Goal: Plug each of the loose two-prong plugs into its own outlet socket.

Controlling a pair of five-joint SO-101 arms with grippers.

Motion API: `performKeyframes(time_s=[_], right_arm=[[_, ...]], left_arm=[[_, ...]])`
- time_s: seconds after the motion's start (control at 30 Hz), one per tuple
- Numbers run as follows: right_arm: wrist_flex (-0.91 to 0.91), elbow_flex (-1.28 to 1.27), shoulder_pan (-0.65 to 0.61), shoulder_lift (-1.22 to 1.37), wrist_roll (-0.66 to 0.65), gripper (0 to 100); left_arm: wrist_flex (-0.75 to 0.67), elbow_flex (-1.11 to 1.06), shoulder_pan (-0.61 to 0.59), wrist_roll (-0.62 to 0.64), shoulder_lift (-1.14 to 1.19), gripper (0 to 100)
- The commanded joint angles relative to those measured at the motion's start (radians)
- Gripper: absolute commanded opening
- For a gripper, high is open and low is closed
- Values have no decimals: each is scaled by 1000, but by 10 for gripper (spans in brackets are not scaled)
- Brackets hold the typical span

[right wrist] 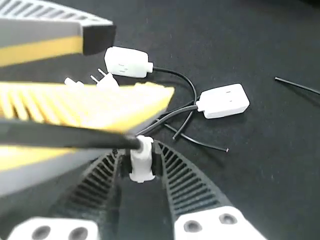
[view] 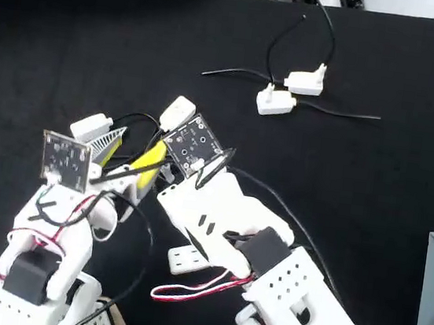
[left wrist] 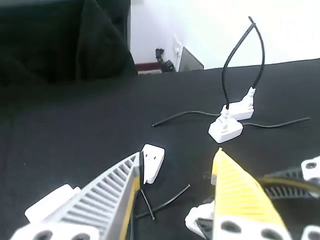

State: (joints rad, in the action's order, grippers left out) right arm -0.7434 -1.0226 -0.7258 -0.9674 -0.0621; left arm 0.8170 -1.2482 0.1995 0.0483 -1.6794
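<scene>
Right end effector: black fingers clamped on white two-prong plug. Left end effector: fingers apart, holding nothing. Outlet socket: on surface, just ahead of the right arm, long axis crosswise to held plug.

Bright, even light, soft shadows

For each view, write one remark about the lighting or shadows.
High view: the black table swallows shadows; the far white plugs stand out. Left wrist view: the wall behind the table is washed out white. Right wrist view: the white plug in the right gripper is evenly lit, without glare.
</scene>
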Motion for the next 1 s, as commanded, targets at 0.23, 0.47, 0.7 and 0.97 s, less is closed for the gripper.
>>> performKeyframes(time_s=[0.23,0.47,0.7,0.97], right_arm=[[-29,94,49,-5,2,11],[-233,234,310,-5,3,11],[-235,239,609,-4,0,11],[-236,213,690,-4,-6,11]], left_arm=[[91,8,-39,-58,-34,230],[157,-7,-143,-124,-26,235],[298,-4,-41,-281,-25,238],[365,33,18,-354,209,352]])
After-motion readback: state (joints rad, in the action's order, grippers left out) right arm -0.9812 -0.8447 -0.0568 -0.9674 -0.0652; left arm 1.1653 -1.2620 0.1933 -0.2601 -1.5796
